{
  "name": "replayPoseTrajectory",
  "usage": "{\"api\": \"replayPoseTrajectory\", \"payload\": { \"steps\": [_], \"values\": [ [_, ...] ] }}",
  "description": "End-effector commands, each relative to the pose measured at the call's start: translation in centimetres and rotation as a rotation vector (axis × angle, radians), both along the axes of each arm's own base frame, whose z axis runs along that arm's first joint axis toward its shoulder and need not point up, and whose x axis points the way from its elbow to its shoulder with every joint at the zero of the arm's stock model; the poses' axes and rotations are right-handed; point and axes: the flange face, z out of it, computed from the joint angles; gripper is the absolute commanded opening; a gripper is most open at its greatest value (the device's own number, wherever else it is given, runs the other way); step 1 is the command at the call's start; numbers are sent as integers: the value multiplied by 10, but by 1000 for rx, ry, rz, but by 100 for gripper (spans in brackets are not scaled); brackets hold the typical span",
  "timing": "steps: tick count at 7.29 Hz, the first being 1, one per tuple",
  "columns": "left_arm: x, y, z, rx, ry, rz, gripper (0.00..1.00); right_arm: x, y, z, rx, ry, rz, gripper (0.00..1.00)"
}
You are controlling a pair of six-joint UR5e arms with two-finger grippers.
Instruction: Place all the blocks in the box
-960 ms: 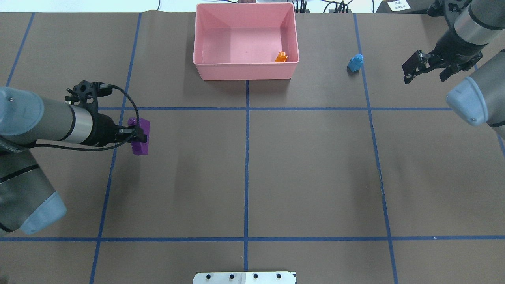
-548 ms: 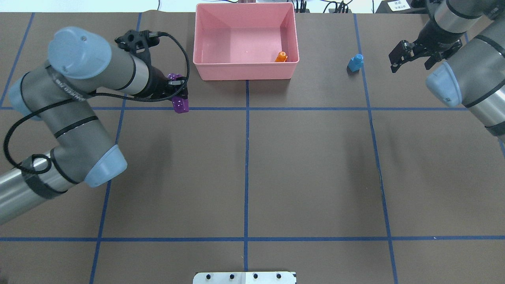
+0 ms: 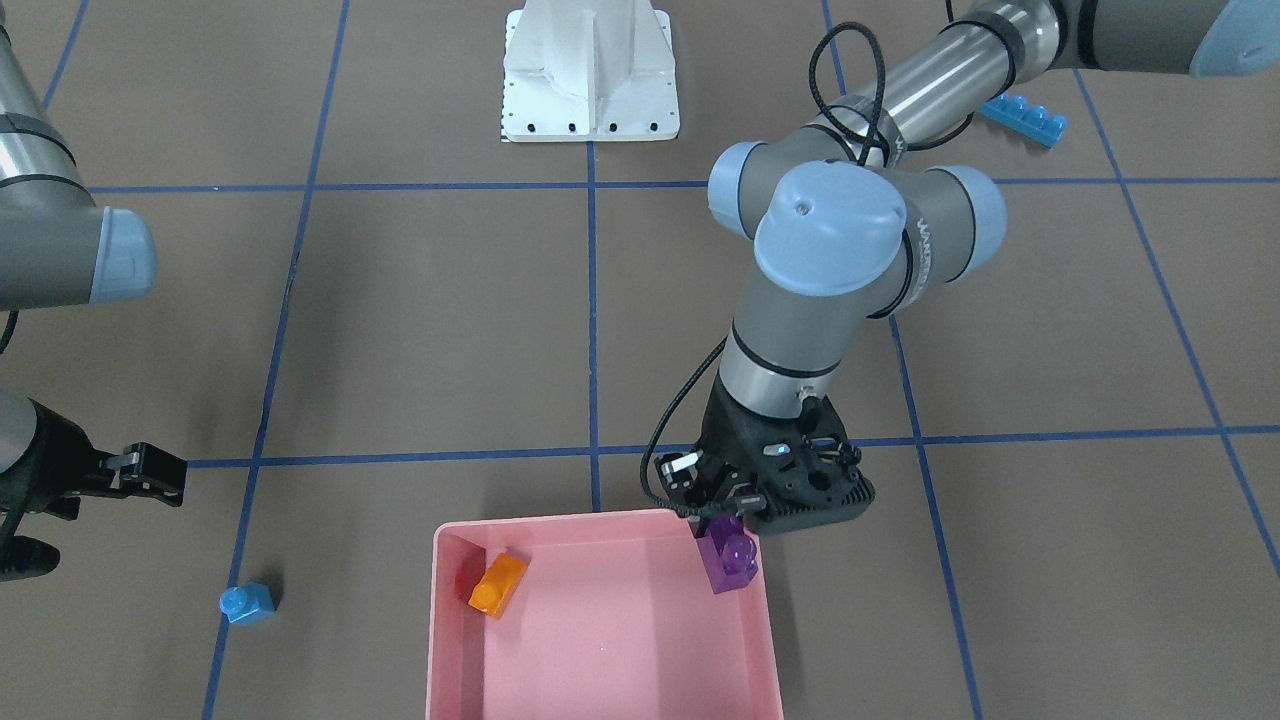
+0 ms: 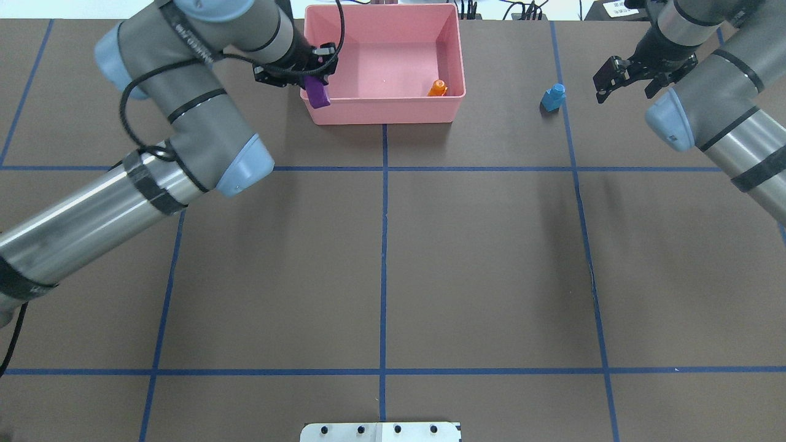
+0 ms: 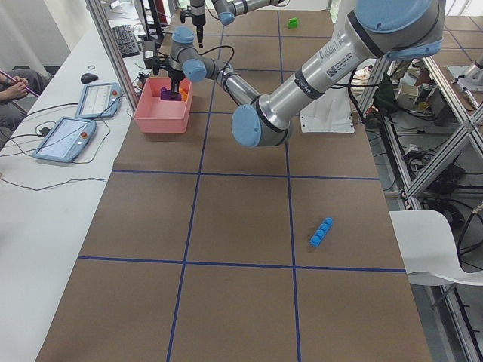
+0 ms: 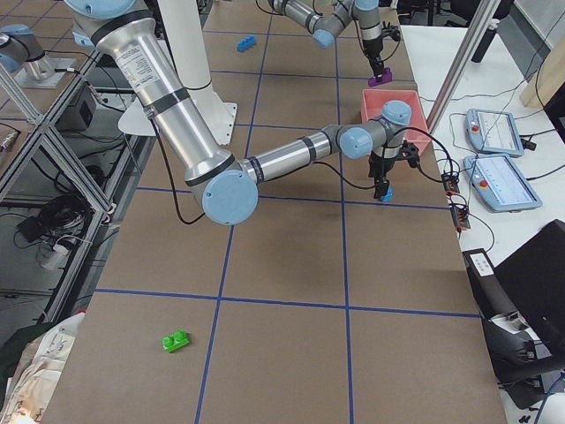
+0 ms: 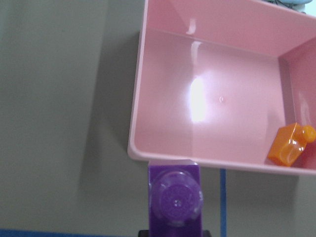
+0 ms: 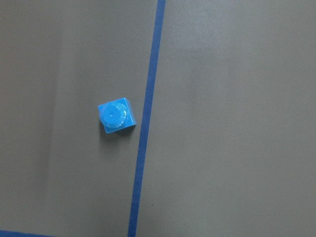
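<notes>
Left gripper (image 4: 312, 78) is clamped on the purple two-stud brick (image 4: 318, 93), which hangs below the fingers, studs facing up toward the wrist camera. In the overhead view the brick sits right at the near-left corner of the pink box (image 4: 381, 116). From the left wrist view it looks to be over the rim or just outside it (we honestly can't tell which from these angles).

Inside the box we only see the orange one-stud brick (image 4: 437, 89), tipped on its side against the near wall at the right-hand corner.

Right gripper (image 4: 623, 86) has its jaws spread with nothing between them. It hovers near the blue one-stud brick (image 4: 553, 97), a bit off to the side of it. That brick stands stud-up on the table (image 4: 479, 264) just beside a blue tape line (image 8: 145, 123), well apart from the box.

Two more bricks lie out on the table. One is the long blue four-stud brick (image 3: 1022, 115), back near the white robot base (image 3: 590, 75) on the left arm's side. Its counterpart is the green two-stud brick (image 6: 177, 340), way over at the table's right end.
</notes>
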Motion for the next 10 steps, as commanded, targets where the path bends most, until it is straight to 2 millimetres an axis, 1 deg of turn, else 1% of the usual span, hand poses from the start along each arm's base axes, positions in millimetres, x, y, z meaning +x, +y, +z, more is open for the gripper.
{"api": "replayPoseTrajectory", "payload": {
  "steps": [1, 2, 3, 4, 5, 6, 7, 8, 9, 10],
  "values": [
    [5, -47, 14, -10, -114, -10, 0, -5, -13, -2, -10, 4, 3, 99],
    [14, -58, 16, -24, -141, -5, 0, -7, -18, -4, -13, 6, 3, 99],
    [24, -62, 12, -41, -154, 2, 9, -7, -18, -3, -16, 7, 3, 99],
    [37, -55, 14, -34, -159, 26, 62, -7, -18, -3, -16, 7, 3, 99],
    [50, -46, 13, 14, -179, 84, 99, -7, -18, -2, -16, 9, 4, 99],
    [53, -43, 10, 30, -178, 103, 100, -7, -19, 2, -21, 12, 2, 99],
    [49, -41, 0, 83, -181, 141, 100, -8, -20, 4, -23, 14, -1, 99],
    [42, -36, -9, 115, -156, 194, 100, -12, -30, -2, -26, 17, 1, 99],
    [27, -32, 0, 109, -107, 253, 100, -24, -46, -11, -30, 20, -3, 99],
    [10, -23, 19, 120, -75, 294, 100, -32, -58, -1, -4, 7, 0, 99]
  ]
}}
